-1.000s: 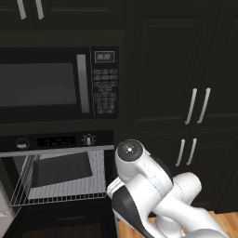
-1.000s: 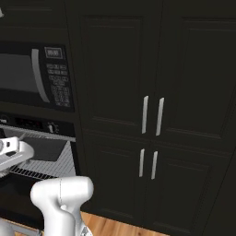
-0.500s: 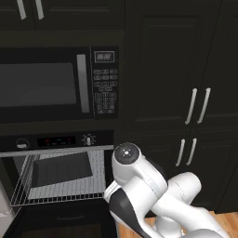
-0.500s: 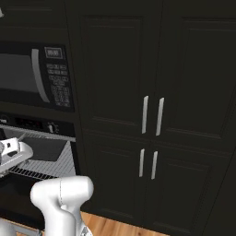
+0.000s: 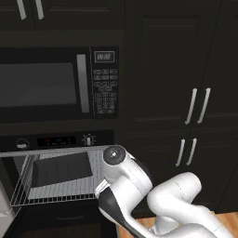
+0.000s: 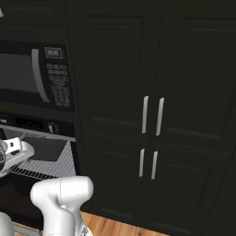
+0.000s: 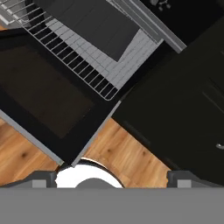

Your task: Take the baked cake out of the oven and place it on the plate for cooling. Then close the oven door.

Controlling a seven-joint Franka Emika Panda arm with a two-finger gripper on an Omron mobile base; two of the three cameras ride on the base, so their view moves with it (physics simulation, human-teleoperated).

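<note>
I am holding my tool [image 7: 112, 177] wide open and empty above the lowered oven door [image 7: 43, 94], facing the wire rack [image 7: 94, 57] carrying the dark tray [image 7: 94, 22].

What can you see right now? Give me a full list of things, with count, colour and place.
Oven: one, black, below the microwave, open.
Oven door: one, black with dark glass, dropped flat over the floor.
Wire rack: one, silver, pulled out of the oven.
Tray: one, dark, flat on the rack.
Microwave: one, black, above the oven, shut.
Cabinet handles: four, silver, upright in pairs, right of the oven.
Floor: wood, light brown.
Cake: not made out.
Arm: one, white, in front of the oven.
Gripper: one, dark fingertips wide apart, holding nothing, above the door's edge.
</note>
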